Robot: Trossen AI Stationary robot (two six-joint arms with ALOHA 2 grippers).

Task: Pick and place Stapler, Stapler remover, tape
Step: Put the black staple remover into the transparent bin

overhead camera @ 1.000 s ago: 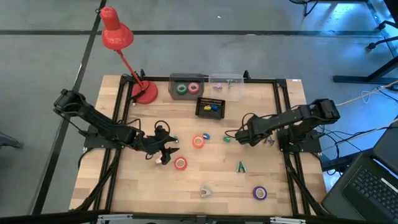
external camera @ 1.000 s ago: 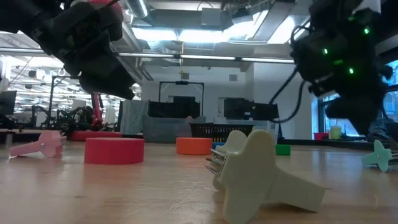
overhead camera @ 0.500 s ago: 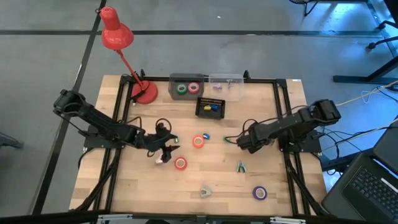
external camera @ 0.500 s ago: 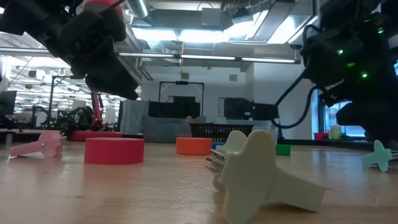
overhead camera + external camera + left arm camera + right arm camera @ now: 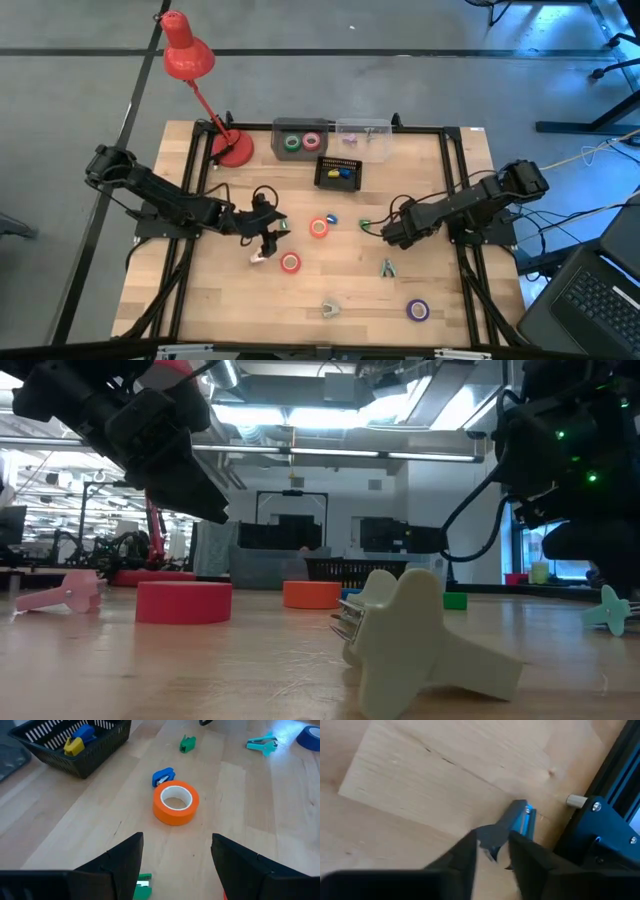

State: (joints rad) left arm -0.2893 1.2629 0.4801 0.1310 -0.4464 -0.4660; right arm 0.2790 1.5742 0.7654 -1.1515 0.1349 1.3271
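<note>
Your right gripper [image 5: 492, 851] is closing on a small blue-grey stapler [image 5: 512, 825], low at the table [image 5: 350, 285] near its right frame. Your left gripper [image 5: 175, 865] hangs open just short of the orange tape [image 5: 175, 802], beside the pink tape [image 5: 290, 263].

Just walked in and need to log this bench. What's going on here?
Two arms are sorting desk items on a wooden table. The right tool has its fingers around a small grey-blue stapler remover near the table's right edge. The left tool is open, empty, facing an orange tape roll. Two tape rolls already sit in a grey bin; pink and purple rolls remain loose.
</note>
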